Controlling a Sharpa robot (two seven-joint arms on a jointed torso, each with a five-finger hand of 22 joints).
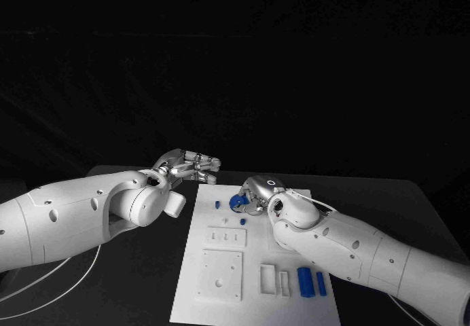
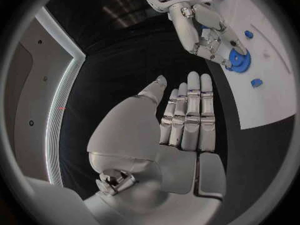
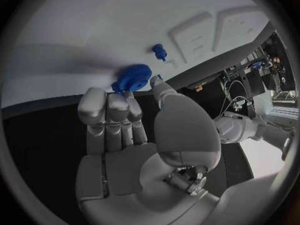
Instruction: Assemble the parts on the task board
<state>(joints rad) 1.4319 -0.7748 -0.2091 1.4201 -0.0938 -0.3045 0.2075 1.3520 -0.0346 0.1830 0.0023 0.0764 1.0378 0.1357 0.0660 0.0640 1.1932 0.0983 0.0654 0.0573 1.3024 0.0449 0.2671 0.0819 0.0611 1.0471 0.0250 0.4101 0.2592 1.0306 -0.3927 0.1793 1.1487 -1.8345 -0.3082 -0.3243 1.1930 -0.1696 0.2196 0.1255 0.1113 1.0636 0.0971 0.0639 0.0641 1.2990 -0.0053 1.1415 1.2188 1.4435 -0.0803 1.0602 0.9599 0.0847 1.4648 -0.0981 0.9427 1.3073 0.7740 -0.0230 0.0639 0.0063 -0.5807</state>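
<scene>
Near edge of board: we see two blue cylinders (image 1: 312, 281) lying side by side on the task board (image 1: 221, 302), just beside two raised white frames (image 1: 274, 280).
Mid board: a small blue peg (image 1: 244, 221) stands above a white slotted block (image 1: 226, 238).
Right robot hand (image 1: 257, 195): fingertips and thumb rest on a blue gear (image 3: 132, 78) at the far part of the board; we record it as pinching the gear's rim.
Left robot hand (image 2: 182, 116): over the black desk (image 1: 137, 285) just off the board's far left corner, fingers straight and pressed together, holding nothing.
</scene>
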